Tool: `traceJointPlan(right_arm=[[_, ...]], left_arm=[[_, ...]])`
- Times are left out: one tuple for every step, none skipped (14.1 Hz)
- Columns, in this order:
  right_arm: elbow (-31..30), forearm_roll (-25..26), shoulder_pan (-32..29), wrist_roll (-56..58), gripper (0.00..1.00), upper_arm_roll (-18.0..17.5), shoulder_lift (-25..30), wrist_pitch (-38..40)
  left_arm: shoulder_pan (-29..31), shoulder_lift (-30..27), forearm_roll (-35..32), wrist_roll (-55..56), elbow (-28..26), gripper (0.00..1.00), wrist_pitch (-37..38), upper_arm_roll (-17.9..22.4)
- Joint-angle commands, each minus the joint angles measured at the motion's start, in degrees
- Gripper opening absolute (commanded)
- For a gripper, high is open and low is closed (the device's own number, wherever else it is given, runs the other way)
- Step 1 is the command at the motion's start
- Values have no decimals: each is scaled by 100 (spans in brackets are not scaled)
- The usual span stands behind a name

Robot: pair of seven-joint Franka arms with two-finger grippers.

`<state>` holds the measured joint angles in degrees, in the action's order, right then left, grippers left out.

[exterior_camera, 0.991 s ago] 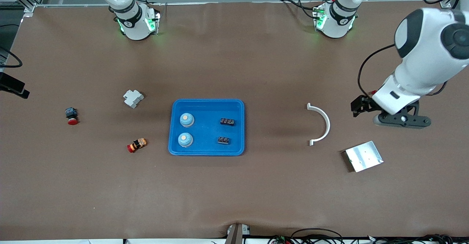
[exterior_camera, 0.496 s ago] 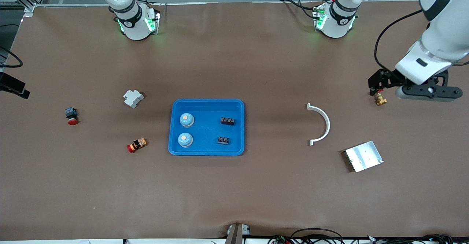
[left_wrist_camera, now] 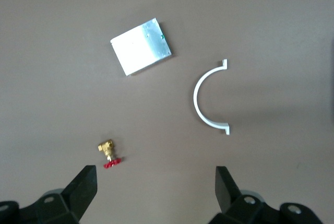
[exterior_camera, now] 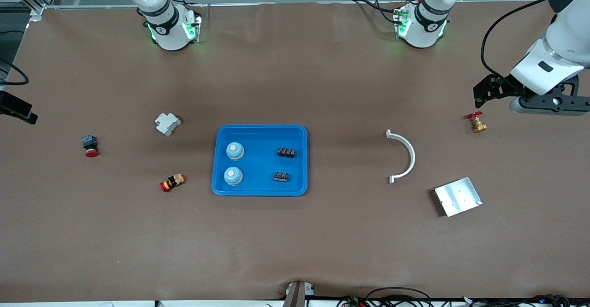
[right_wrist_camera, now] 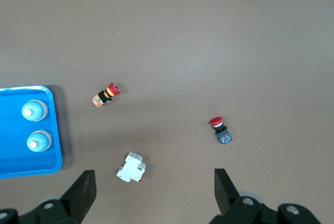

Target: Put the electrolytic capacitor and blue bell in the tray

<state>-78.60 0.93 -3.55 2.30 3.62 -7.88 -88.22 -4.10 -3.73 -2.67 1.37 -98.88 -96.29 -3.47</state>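
**Blue tray loaded, both claws wide and empty**

A shallow bright-blue plastic tray (exterior_camera: 259, 132) with rounded corners sits mid-table on a matte brown mat. Inside stand two domed pale-blue bells (exterior_camera: 235, 150) with tan buttons, and toward the left arm's end, two small black ribbed capacitor blocks (exterior_camera: 286, 152).

The left gripper (exterior_camera: 525, 96) hangs with fingers spread wide and empty over the table's edge, near a brass valve (exterior_camera: 477, 123) with a red handle. Its wrist view shows a smooth white plastic half-ring (left_wrist_camera: 206, 99) and a flat silver metal plate (left_wrist_camera: 141, 52).

The right gripper (right_wrist_camera: 154, 195) shows at the front view's left edge and in its own wrist view, fingers wide apart and empty, above a white blocky breaker (right_wrist_camera: 131, 167), a red-capped orange button (right_wrist_camera: 106, 94) and a red-and-blue button (right_wrist_camera: 221, 129)
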Motion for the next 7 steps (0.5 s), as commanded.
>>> traceJointPlan(right_arm=[[37,-49,-58,-54,100,-45,41,33],[37,-57,-58,-54,100,-45,32,15],[37,-57,-58,-63,100,-45,32,15],[37,-57,-58,-71,100,-54,32,15],[37,-57,-58,-72,100,-54,32,15],[37,-57,-58,-80,100,-54,32,32],[37,-57,-58,-80,100,-46,32,41]], left_arm=[[15,-102,179,-58,307,100,443,-13],[15,-110,258,-49,316,100,496,-13],[23,-145,319,-40,316,100,514,-13],[15,-154,355,-31,316,100,514,-13],[6,-163,390,-49,316,100,514,-13],[-3,-189,425,-84,316,100,506,-5],[-3,-190,460,-93,316,100,471,-4]])
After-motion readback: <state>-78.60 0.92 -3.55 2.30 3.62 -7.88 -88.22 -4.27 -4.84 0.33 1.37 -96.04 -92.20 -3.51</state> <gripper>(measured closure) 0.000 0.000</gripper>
